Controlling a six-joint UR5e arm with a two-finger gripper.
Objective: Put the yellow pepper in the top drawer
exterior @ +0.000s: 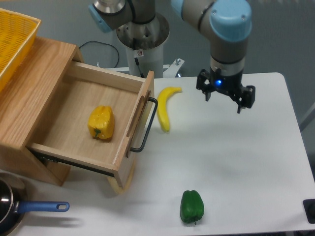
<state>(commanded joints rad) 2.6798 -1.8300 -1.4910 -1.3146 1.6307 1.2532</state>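
A: Where is the claw [224,101], and what are its fingers doing?

B: It hangs above the white table [236,162], right of the banana, with its two fingers spread apart and nothing between them. A blue light shows on the wrist just above it.

A: Start with the big things, then.

B: The table takes up most of the right and middle. On its left stands a wooden cabinet [29,78], and the top drawer [74,123] is pulled out wide, with the black bar handle on its front facing the banana. A yellow mesh basket [15,34] sits on top of the cabinet at the upper left corner, only partly in view.

A: And the yellow pepper?

B: The yellow pepper [101,123] lies inside the top drawer, on its wooden floor, roughly in the middle and apart from the walls.

A: What else is on the table?

B: A banana [164,107] lies just right of the drawer handle, well clear of the claw. A green bell pepper [191,206] sits near the front edge. At the lower left, a dark pan with a blue handle [42,207] pokes in.
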